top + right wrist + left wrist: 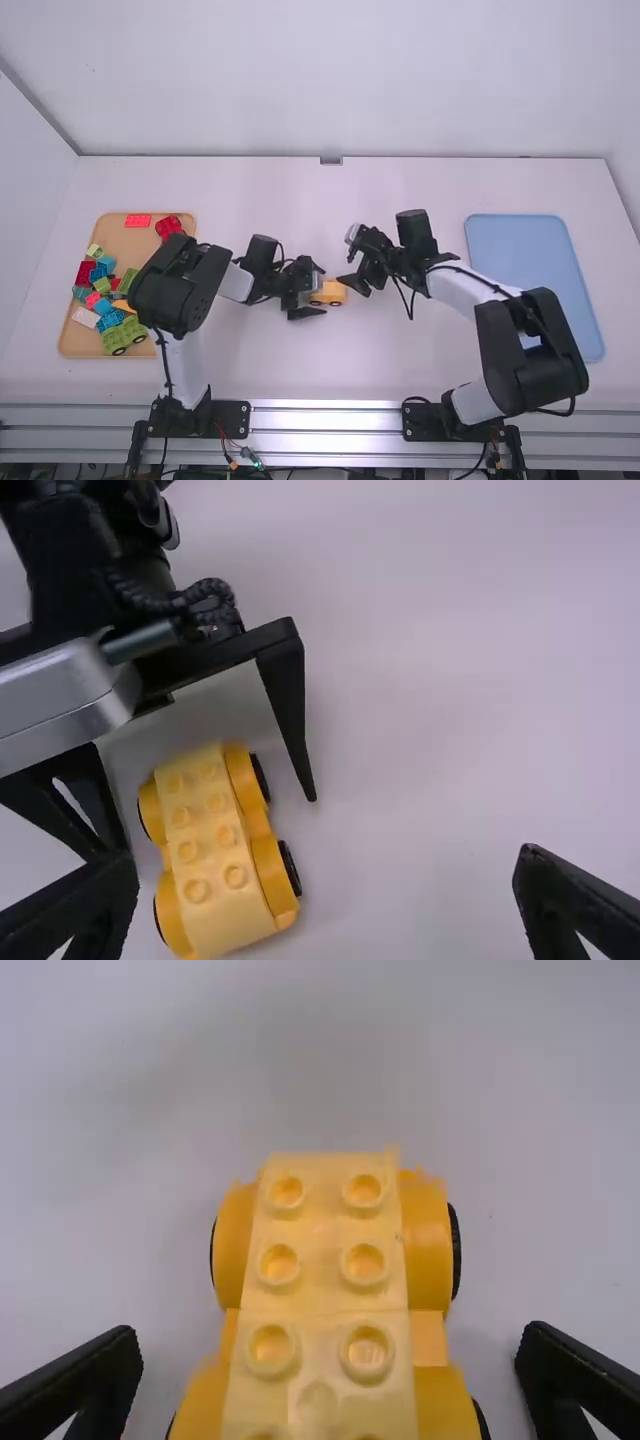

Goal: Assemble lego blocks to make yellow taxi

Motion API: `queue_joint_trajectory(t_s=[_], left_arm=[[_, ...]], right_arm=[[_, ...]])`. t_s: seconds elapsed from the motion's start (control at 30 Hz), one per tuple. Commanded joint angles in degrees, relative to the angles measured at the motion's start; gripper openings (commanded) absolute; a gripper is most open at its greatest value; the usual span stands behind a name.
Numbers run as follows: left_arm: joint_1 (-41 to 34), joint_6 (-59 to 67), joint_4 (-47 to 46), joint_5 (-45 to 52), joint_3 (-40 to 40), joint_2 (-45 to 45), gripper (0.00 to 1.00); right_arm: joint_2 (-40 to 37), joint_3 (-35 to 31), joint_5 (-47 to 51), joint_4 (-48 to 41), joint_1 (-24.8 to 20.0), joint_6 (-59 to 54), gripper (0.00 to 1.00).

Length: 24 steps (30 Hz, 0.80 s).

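Note:
In the high view my left gripper (308, 296) stands open around the rear of the yellow car (331, 293), low over the table's middle. The left wrist view has the yellow car (322, 1290), with pale yellow studded bricks along its top, between the spread fingers of my left gripper (330, 1380), touching neither. My right gripper (354, 282) is just right of the car in the high view. Seen from the right wrist, the car (215, 850) stands on its wheels beside the open right gripper (325, 895), nearer its left finger.
An orange tray (75, 341) at the left holds several loose bricks, including a green wheeled piece (124, 335) and red bricks (169, 226). A blue tray (530, 255) lies at the right, partly behind the right arm.

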Motion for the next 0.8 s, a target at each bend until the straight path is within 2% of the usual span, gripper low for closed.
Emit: queue_joint_trajectory(t_s=[0.0, 0.2, 0.3, 0.6, 0.77], left_arm=[[2.8, -2.2, -1.9, 1.5, -0.6, -3.2, 0.99], [9.2, -3.6, -13.1, 0.3, -0.6, -13.4, 0.99], [13.2, -13.1, -18.9, -5.7, -0.6, -20.1, 0.99], [29.7, -71.2, -35.7, -44.7, -0.6, -46.0, 0.99], [33.7, -76.0, -44.3, -60.2, -0.6, -54.7, 0.99]], right_arm=[[-0.9, -0.1, -0.2, -0.1, 0.0, 0.3, 0.99], [-0.9, 0.0, -0.2, 0.3, -0.5, 0.3, 0.99], [-0.9, 0.0, -0.2, 1.0, -1.0, 0.4, 0.99], [-0.9, 0.0, 0.6, 5.5, -1.9, 4.9, 0.99], [-0.9, 0.0, 1.5, 7.1, -2.0, 4.9, 0.99]])
